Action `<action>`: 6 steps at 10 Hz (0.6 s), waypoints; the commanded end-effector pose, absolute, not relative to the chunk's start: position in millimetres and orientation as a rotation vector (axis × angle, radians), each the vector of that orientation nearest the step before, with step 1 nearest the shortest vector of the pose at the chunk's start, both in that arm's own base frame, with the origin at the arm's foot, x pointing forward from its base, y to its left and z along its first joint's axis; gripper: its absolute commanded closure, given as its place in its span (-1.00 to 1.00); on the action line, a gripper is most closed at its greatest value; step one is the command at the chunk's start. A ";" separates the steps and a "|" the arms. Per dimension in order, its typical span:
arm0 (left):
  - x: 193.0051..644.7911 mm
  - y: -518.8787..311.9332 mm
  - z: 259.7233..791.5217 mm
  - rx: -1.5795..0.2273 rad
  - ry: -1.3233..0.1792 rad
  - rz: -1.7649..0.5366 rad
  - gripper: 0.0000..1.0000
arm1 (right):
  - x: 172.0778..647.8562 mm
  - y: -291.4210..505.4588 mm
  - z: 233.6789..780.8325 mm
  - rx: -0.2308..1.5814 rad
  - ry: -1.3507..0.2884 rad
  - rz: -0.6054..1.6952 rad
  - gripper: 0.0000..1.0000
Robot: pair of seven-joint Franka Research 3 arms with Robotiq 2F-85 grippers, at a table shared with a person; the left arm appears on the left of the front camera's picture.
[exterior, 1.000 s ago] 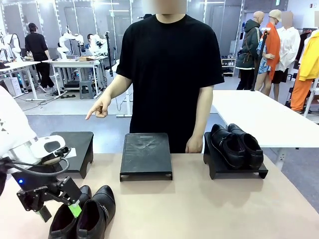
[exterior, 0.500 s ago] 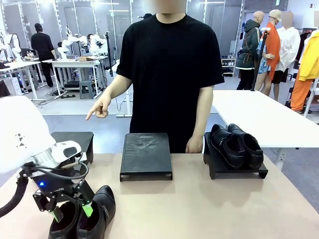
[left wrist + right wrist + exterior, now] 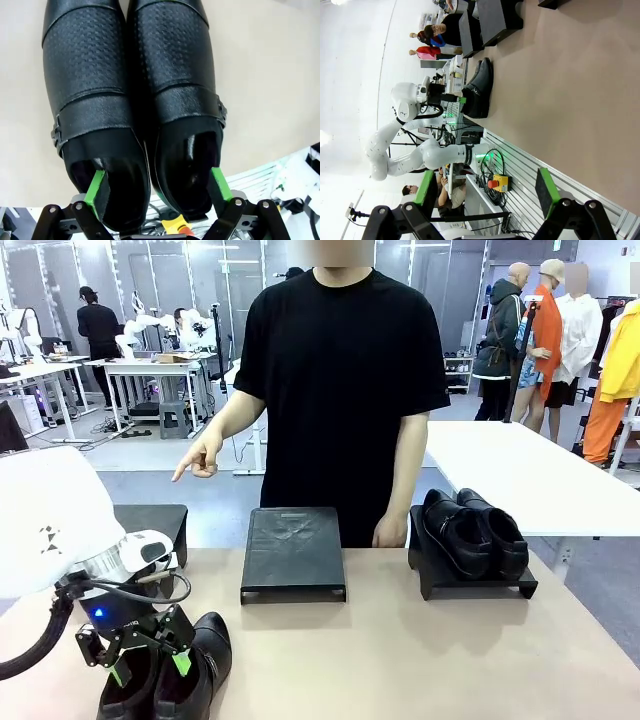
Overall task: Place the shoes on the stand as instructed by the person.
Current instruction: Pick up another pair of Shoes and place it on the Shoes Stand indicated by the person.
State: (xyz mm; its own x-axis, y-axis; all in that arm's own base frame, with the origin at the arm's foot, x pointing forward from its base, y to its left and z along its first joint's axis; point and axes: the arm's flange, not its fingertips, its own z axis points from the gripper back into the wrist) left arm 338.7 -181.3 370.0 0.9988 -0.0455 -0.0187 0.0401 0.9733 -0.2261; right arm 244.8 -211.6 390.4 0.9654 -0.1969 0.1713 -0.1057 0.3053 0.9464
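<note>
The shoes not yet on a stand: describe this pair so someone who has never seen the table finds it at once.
On the tan table, look to the near edge on the robot's left. A pair of black shoes lies there on the bare tabletop, the left gripper dipping its green pads into their openings. The other pair sits on the right-hand stand.

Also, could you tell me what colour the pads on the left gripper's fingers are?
Bright green pads, clearest in the left wrist view.

Wide front view; left wrist over shoes (image 3: 95, 85)
</note>
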 end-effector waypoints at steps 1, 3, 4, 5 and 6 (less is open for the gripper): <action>332.3 -184.8 348.9 -0.165 -0.004 -0.010 -1.00 | 242.0 -212.6 391.5 1.262 -0.284 -0.036 -1.00; 328.1 -187.7 335.7 -0.128 -0.029 0.007 -1.00 | 242.0 -212.6 391.5 1.262 -0.284 -0.036 -1.00; 325.3 -189.4 328.8 -0.098 -0.030 0.003 -1.00 | 242.0 -212.6 391.5 1.262 -0.284 -0.036 -1.00; 322.4 -191.5 323.3 -0.074 -0.022 0.002 -0.51 | 242.0 -212.6 391.5 1.262 -0.284 -0.036 -1.00; 319.9 -193.9 320.4 -0.042 -0.037 0.004 0.19 | 242.0 -212.6 391.5 1.262 -0.284 -0.036 -1.00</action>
